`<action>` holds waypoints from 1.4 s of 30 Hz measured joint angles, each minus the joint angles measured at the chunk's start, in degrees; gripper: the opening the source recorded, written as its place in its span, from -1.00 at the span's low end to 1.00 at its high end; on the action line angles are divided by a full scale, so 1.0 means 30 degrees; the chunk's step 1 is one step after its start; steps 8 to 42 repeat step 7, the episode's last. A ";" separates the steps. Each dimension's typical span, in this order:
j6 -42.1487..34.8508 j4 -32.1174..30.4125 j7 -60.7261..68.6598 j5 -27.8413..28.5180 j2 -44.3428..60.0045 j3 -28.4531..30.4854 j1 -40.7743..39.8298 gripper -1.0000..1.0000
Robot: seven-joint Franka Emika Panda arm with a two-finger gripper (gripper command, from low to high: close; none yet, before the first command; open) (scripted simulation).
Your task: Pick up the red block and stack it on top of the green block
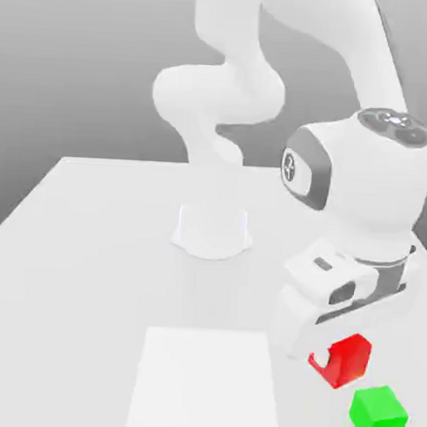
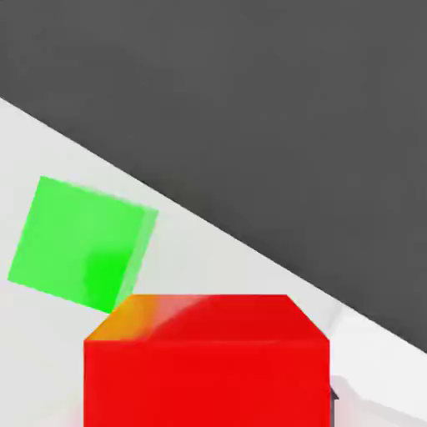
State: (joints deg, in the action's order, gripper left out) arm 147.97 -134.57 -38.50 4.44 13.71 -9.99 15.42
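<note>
a glossy white robot arm (image 1: pixel 219 94) shows smooth, rounded tubular segments, with a bulbous wrist housing (image 1: pixel 377 186) trimmed in dark gray. a round, dark-patterned cap (image 1: pixel 395 126) tops the housing; a gray-rimmed oval emblem (image 1: pixel 290 167) marks its side. the boxy white hand (image 1: pixel 336 298) carries dark slots and a gray collar (image 1: pixel 390 277).

One camera stands off my arm, facing my white base (image 1: pixel 213 230) across the pale, smooth table (image 1: pixel 82 272) from above its surface, far enough back to take in most of me. The other rides on my hand, looking close past the bright-red matte cube (image 1: pixel 349 360). Both share that cube, the bright-green matte cube (image 1: pixel 378 415) and some table.
</note>
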 joint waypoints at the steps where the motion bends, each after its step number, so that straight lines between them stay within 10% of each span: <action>1: 0.0450 0.0177 -0.0216 0.0221 0.0637 0.0072 0.0242 -1.00; 3: 0.1613 0.0353 -0.0580 0.0673 0.1987 0.0376 0.0625 -1.00; 4: 0.1924 0.0389 -0.0679 0.0802 0.2339 0.0451 0.0705 1.00; 42: 0.1924 0.0389 -0.0679 0.0802 0.2339 0.0451 0.0705 1.00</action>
